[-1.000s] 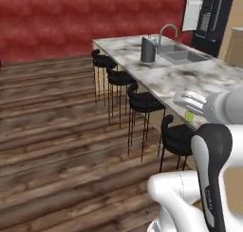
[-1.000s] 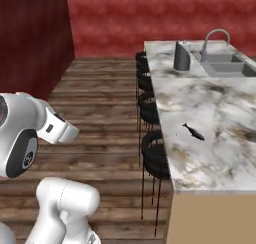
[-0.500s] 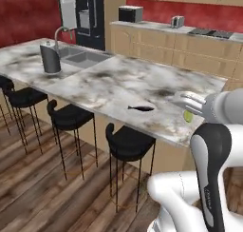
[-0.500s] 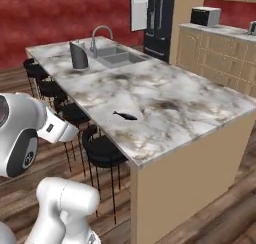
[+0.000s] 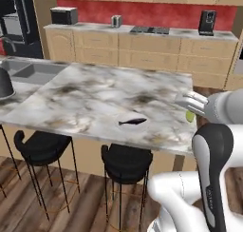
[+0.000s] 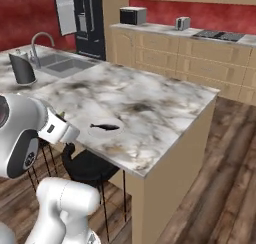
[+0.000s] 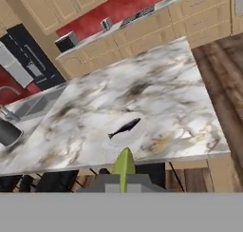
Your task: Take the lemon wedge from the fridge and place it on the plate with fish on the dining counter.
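Pincer (image 7: 124, 178): pinching lemon wedge (image 7: 124, 165), apparently by its lower end; grip partly hidden. Plate with fish (image 7: 126, 129): at 12 o'clock just beyond, near bench (image 7: 156, 88) edge. Risk: wedge slipping early, or released short and dropping past the edge onto stools.

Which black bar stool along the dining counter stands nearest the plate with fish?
The stool right below the plate with fish, last toward the counter's end; the other stool sits further toward the sink.

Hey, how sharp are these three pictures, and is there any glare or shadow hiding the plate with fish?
Left base view: plate with fish evenly lit, no glare. Right base view: slightly soft, plate unshadowed. Hand view: sharp, lemon wedge clear-edged between the gripper tips.
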